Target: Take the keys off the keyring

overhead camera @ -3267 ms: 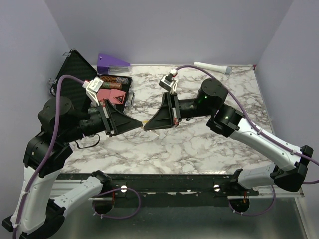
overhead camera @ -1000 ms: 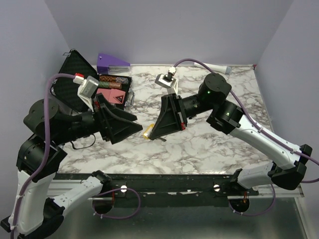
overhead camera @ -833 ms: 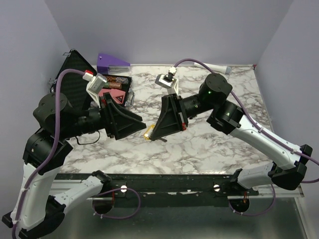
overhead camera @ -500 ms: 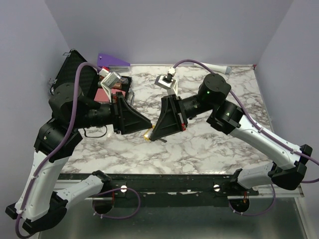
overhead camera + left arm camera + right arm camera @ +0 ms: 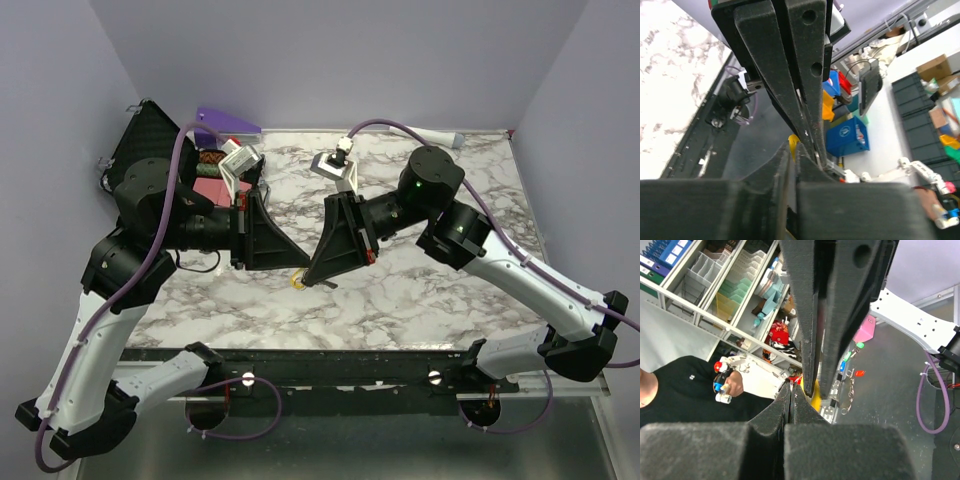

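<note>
left claw (image 5: 300, 265): pinched shut, yellow bit of the keys (image 5: 297, 283) peeking out right at the tips
right claw (image 5: 313, 276): fingers pressed together too, can't tell if anything's caught in there
keys: dangling just under the spot where both claw tips meet, over the marble table (image 5: 420, 290), can't tell if touching it
claws: nose to nose, tips just beside each other

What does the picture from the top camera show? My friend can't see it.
The black left pincer and black right pincer meet tip to tip over a white marble table, both seemingly shut on a tiny yellow-orange bunch of keys. An open black case lies far left.
</note>
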Available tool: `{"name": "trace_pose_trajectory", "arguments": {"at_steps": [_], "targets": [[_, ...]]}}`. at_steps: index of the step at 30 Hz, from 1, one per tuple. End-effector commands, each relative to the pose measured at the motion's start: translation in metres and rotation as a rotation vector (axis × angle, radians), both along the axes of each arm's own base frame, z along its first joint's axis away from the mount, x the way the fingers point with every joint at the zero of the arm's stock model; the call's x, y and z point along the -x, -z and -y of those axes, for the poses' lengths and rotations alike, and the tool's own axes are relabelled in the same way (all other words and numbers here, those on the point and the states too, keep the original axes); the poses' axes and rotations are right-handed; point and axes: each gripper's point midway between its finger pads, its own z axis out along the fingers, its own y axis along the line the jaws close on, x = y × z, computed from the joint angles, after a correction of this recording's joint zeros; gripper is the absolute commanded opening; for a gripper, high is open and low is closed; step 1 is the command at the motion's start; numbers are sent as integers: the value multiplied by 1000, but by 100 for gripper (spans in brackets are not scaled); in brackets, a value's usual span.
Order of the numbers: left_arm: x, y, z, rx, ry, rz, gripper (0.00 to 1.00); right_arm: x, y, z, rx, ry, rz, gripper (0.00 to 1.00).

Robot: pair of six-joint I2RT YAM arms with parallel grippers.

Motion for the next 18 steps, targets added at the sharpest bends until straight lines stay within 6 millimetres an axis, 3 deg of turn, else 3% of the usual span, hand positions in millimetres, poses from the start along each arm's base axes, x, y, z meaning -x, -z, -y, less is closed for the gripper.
{"name": "trace_pose_trajectory", "arguments": {"at_steps": [1,7,15,16,17,18], "targets": [[16,-9,-3,15,72,-17,1,3,-5,4,-11,-14,24,1],[4,-14,-6,-23,-43,-48,0,0,-1,3,6,2,22,1],[-39,24,-44,-314,-447,-56,0,-2,6,3,28,30,15,1],[-40,26,-46,-329,-462,-53,3,-1,6,4,25,33,18,1],[-41,28,-49,-341,-473,-47,18,-2,7,4,28,37,13,1],[-40,27,-50,-343,-477,-45,40,-2,8,4,31,39,11,1]]}}
